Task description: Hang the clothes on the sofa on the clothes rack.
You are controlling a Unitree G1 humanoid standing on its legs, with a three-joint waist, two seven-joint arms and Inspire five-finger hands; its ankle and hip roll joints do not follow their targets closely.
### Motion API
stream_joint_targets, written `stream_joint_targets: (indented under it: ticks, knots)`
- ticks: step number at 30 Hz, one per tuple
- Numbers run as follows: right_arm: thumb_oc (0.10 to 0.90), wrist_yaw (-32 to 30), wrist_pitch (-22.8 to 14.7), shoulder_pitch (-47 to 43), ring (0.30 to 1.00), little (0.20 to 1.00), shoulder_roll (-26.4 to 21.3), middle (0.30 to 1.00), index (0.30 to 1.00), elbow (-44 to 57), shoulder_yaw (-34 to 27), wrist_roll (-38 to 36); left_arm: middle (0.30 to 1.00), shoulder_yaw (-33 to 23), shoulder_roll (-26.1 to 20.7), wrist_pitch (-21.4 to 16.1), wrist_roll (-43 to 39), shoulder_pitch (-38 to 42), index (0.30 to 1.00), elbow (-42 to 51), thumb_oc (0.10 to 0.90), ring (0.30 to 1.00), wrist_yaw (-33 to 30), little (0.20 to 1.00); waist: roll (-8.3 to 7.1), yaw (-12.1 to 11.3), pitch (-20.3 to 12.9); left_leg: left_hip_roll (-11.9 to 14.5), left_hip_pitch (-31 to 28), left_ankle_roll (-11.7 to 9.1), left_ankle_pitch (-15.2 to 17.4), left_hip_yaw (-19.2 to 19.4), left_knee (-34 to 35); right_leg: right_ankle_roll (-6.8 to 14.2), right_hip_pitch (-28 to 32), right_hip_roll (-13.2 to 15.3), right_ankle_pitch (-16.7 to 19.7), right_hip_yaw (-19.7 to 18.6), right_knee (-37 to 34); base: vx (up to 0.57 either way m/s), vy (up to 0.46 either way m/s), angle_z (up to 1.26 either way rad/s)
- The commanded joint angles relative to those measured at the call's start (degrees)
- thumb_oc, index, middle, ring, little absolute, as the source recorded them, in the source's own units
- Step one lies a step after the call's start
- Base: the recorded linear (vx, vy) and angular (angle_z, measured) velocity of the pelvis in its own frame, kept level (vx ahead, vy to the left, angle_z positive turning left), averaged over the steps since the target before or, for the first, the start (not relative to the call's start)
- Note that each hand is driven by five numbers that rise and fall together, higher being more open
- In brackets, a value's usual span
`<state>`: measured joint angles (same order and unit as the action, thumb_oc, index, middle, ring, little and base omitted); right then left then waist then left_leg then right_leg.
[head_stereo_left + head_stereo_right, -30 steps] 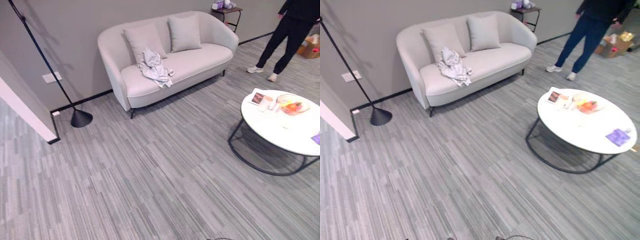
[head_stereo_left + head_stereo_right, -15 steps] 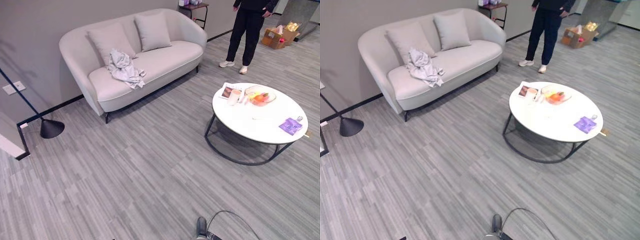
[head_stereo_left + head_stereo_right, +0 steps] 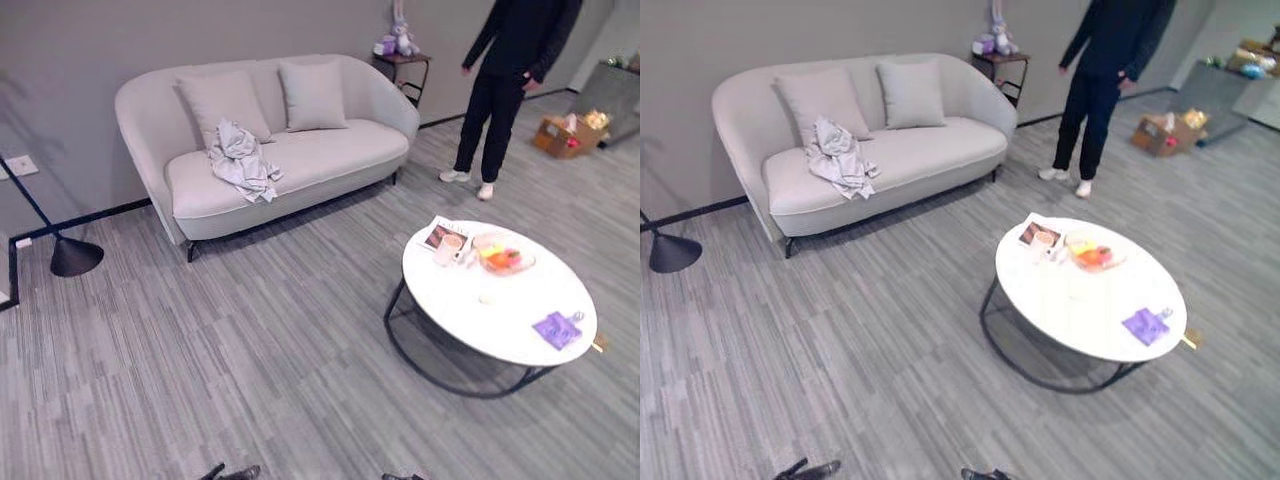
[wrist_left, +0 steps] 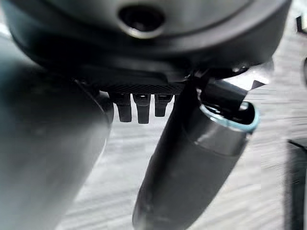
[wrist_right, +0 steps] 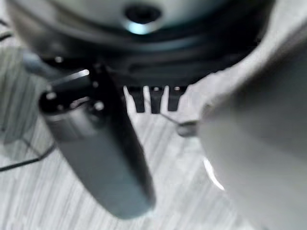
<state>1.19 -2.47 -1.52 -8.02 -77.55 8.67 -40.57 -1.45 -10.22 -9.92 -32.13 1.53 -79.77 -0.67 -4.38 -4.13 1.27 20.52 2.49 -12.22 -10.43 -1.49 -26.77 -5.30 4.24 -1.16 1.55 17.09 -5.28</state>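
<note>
Grey striped carpet runs across the room ahead of me, up to a grey wall with a dark skirting. Against that wall stands a pale sofa with two cushions propped side by side on its backrest. The clothes, a crumpled light-grey heap, lie on the sofa seat toward its left end, just below the left cushion and spilling to the front edge of the seat. Left of the sofa a black cone-shaped lamp base sits on the carpet with a thin pole rising from it. To the right, nearer to me and well apart from the sofa, is a round white coffee table on a dark wire frame; it carries a small book or card with a cup beside it, a shallow bowl of orange and red food and a purple item near its right edge. Beyond the coffee table a person in dark clothes stands on the carpet, near a small side table with a soft toy on it at the sofa's right end. A cardboard box sits on the floor further right. My left hand hangs over the carpet with its fingers straight and relaxed, holding nothing. My right hand hangs the same way, fingers straight, thumb out, nothing in it.
</note>
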Motion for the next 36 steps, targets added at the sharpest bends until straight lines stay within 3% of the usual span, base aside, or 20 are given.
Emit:
stream_joint_targets:
  ticks: [1, 2, 3, 4, 5, 6, 7, 8, 11, 17, 26, 28, 29, 30, 31, 33, 34, 35, 36]
  knots:
    - [0.8, 0.13, -1.34, -2.23, 0.9, 0.9, -1.86, 0.9, 0.9, -2.7, -2.3, 2.49, 0.9, 0.68, 1.59, 0.98, -2.27, 1.55, 0.9, -2.38, 0.8, 0.9, 0.45, 0.9, 1.8, -1.18, 2.22, -7.16, -2.95, 6.58, 9.32, 5.57, 10.25, 7.94, -1.95, 4.88, -4.26, 0.07, 0.28, 0.15, -0.081, 0.0]
    - [0.8, 0.07, -1.32, -2.16, 0.9, 0.9, -2.02, 0.9, 0.9, -2.62, -2.32, 2.84, 0.9, 0.04, 1.39, 0.98, -2.68, 1.57, 0.9, -2.61, 0.8, 0.9, 0.37, 0.9, 1.44, -1.42, 2.41, -8.91, -0.95, 7.01, 11.34, 6.07, 12.0, 8.08, -1.61, 5.27, -4.73, 0.22, 0.28, 0.1, -0.062, 0.05]
    - [0.8, 0.06, -1.32, -2.16, 0.9, 0.9, -2.01, 0.9, 0.9, -2.62, -2.32, 2.85, 0.9, 0.03, 1.38, 0.98, -2.68, 1.57, 0.9, -2.62, 0.8, 0.9, 0.37, 0.9, 1.42, -1.38, 2.39, -8.95, -0.89, 7.04, 11.4, 6.04, 11.94, 8.11, -1.62, 5.31, -4.74, 0.25, 0.28, 0.08, -0.072, 0.1]
    - [0.8, 0.11, -1.29, -2.23, 0.9, 0.9, -2.09, 0.9, 0.9, -2.42, -2.24, 3.0, 0.9, -0.63, 1.34, 1.01, -3.59, 1.62, 0.9, -2.73, 0.8, 0.9, 0.25, 0.9, 1.15, -1.68, 2.74, -11.05, 1.56, 7.52, 12.19, 6.42, 13.85, 8.25, -1.25, 5.29, -5.24, 0.25, 0.28, 0.11, -0.075, 0.16]
    - [0.8, 0.27, -1.25, -2.55, 0.9, 0.9, -1.84, 0.9, 0.9, -2.25, -2.12, 3.03, 0.9, -1.49, 1.25, 1.11, -4.39, 1.54, 0.9, -3.16, 0.8, 0.9, 0.34, 0.9, 1.41, -2.37, 3.07, -14.43, 4.8, 7.8, 10.22, 6.07, 17.78, 8.34, -0.58, 4.21, -5.71, -0.46, 0.28, 0.17, -0.097, 0.26]
    - [0.8, 0.39, -1.29, -2.63, 0.9, 0.9, -1.53, 0.9, 0.9, -2.19, -2.09, 3.05, 0.9, -1.96, 1.21, 1.12, -4.62, 1.43, 0.9, -3.46, 0.8, 0.9, 0.5, 0.9, 1.77, -2.99, 3.36, -16.19, 6.52, 7.95, 8.08, 5.76, 20.22, 8.29, -0.07, 3.38, -5.88, -0.95, 0.28, 0.13, -0.056, 0.32]
    - [0.8, 0.39, -1.29, -2.65, 0.9, 0.9, -1.53, 0.9, 0.9, -2.2, -2.11, 3.05, 0.9, -1.96, 1.2, 1.12, -4.62, 1.46, 0.9, -3.47, 0.8, 0.9, 0.51, 0.9, 1.71, -2.94, 3.21, -16.26, 6.64, 7.98, 7.8, 5.74, 20.48, 8.3, -0.29, 3.43, -5.8, -0.9, 0.28, 0.2, -0.047, 0.2]
    - [0.8, 0.54, -1.49, -2.65, 0.9, 0.9, -0.71, 0.9, 0.9, -1.97, -1.82, 3.08, 0.9, -2.88, 1.1, 1.17, -5.65, 1.36, 0.9, -4.02, 0.8, 0.9, 0.71, 0.9, 2.78, -4.21, 3.45, -18.45, 9.44, 7.81, 3.82, 5.24, 25.0, 7.99, 1.14, 1.29, -6.55, -1.91, 0.28, 0.15, -0.028, -0.18]
    - [0.8, 0.72, -1.28, -2.06, 0.9, 0.9, 0.68, 0.9, 0.9, -1.71, -1.58, 2.41, 0.9, -4.64, 1.0, 1.38, -7.91, 1.09, 0.9, -4.53, 0.8, 0.9, 0.72, 0.9, 3.05, -5.8, 4.1, -19.15, 11.34, 7.07, 0.95, 6.25, 30.31, 7.33, 3.96, -0.42, -8.26, -3.92, 0.28, 0.3, -0.031, -0.4]
    - [0.8, 0.7, -1.34, 0.94, 0.9, 0.9, 0.94, 0.9, 0.9, -1.71, -1.82, 2.49, 0.9, -5.52, 0.21, 1.72, -7.82, 0.71, 0.9, -4.53, 0.8, 0.9, 0.38, 0.9, 2.1, -6.28, 3.92, -16.9, 11.06, 7.23, -1.77, 5.79, 31.64, 5.81, 8.76, -3.0, -10.19, -6.71, 0.28, 0.25, -0.005, -0.7]
    - [0.8, 0.04, -1.2, 1.94, 0.9, 0.9, 0.37, 0.9, 0.9, -4.46, -3.57, 3.61, 0.9, -4.29, -0.72, 1.43, -5.93, 1.67, 0.9, -4.04, 0.8, 0.9, -0.34, 0.9, 0.6, -5.77, 2.71, -17.49, 10.58, 8.51, -1.94, 8.83, 31.32, 6.28, 11.7, -2.73, -12.75, -7.6, 1.2, 0.22, 0.096, -0.13]
    - [0.8, 0.46, -0.82, 2.06, 0.9, 0.9, 0.97, 0.9, 0.9, -5.3, -4.29, 3.25, 0.9, -5.74, -1.66, 1.68, -6.04, 0.86, 0.9, -5.54, 0.8, 0.9, -0.38, 0.9, -0.98, -6.24, 1.41, -18.93, 9.81, 9.41, -0.8, 9.23, 29.87, 7.39, 12.71, -0.61, -12.71, -7.74, 1.7, 0.27, 0.2, -0.13]
    - [0.8, 0.46, -0.82, 2.04, 0.9, 0.9, 0.96, 0.9, 0.9, -5.3, -4.3, 3.25, 0.9, -5.73, -1.66, 1.68, -6.04, 0.88, 0.9, -5.56, 0.8, 0.9, -0.38, 0.9, -0.87, -6.31, 1.25, -18.75, 10.1, 9.4, -0.81, 9.26, 29.73, 7.35, 12.48, -0.75, -12.55, -7.84, 1.67, 0.31, 0.241, -0.02]
    - [0.8, 0.91, -0.61, 1.87, 0.9, 0.9, 1.48, 0.9, 0.9, -4.94, -4.23, 3.02, 0.9, -6.41, -2.28, 1.76, -5.91, 0.49, 0.9, -6.29, 0.8, 0.9, -0.37, 0.9, -2.1, -6.65, 0.39, -20.03, 9.92, 10.41, 1.42, 9.08, 27.53, 8.79, 13.04, 1.38, -11.75, -7.95, 2.56, 0.2, 0.165, -0.01]
    - [0.8, 0.91, -0.61, 1.86, 0.9, 0.9, 1.47, 0.9, 0.9, -4.94, -4.24, 3.02, 0.9, -6.41, -2.27, 1.76, -5.91, 0.5, 0.9, -6.3, 0.8, 0.9, -0.37, 0.9, -1.98, -6.72, 0.18, -19.83, 10.25, 10.39, 1.4, 9.1, 27.39, 8.75, 12.76, 1.22, -11.59, -8.05, 2.54, 0.43, 0.354, -0.03]
    - [0.8, 1.4, -0.61, 1.21, 0.9, 0.9, 2.22, 0.9, 0.9, -4.42, -3.49, 3.31, 0.9, -6.54, -3.04, 1.5, -6.12, 0.5, 0.9, -6.17, 0.8, 0.9, -0.53, 0.9, -3.66, -7.74, -0.76, -22.18, 9.51, 12.3, 4.57, 8.56, 25.4, 11.41, 11.5, 4.03, -8.16, -8.18, 8.53, 0.44, 0.389, 0.02]
    - [0.8, 1.6, -0.72, 0.28, 0.9, 0.9, 2.46, 0.9, 0.9, -3.37, -2.87, 3.53, 0.9, -5.75, -3.49, 1.45, -6.1, 1.14, 0.9, -5.5, 0.8, 0.9, -0.7, 0.9, -4.32, -8.12, -0.88, -23.87, 7.7, 14.15, 7.31, 7.71, 24.98, 14.7, 7.48, 5.03, -3.7, -8.21, 19.29, 0.31, 0.302, 0.09]
    - [0.8, 1.6, -0.72, 0.26, 0.9, 0.9, 2.44, 0.9, 0.9, -3.37, -2.88, 3.53, 0.9, -5.75, -3.47, 1.45, -6.1, 1.16, 0.9, -5.51, 0.8, 0.9, -0.7, 0.9, -4.2, -8.18, -1.1, -23.66, 8.02, 14.12, 7.24, 7.75, 24.92, 14.65, 7.15, 4.86, -3.55, -8.31, 19.3, 0.41, 0.374, 0.14]
    - [0.8, 1.81, -0.62, -0.51, 0.9, 0.9, 2.64, 0.9, 0.9, -1.79, -1.96, 3.64, 0.9, -4.81, -3.65, 1.52, -5.72, 1.73, 0.9, -5.02, 0.8, 0.9, -0.86, 0.9, -3.74, -7.8, -0.41, -24.62, 5.22, 15.83, 9.74, 6.1, 24.72, 17.05, 3.2, 5.68, 1.46, -8.26, 31.05, 0.33, 0.251, 0.35]
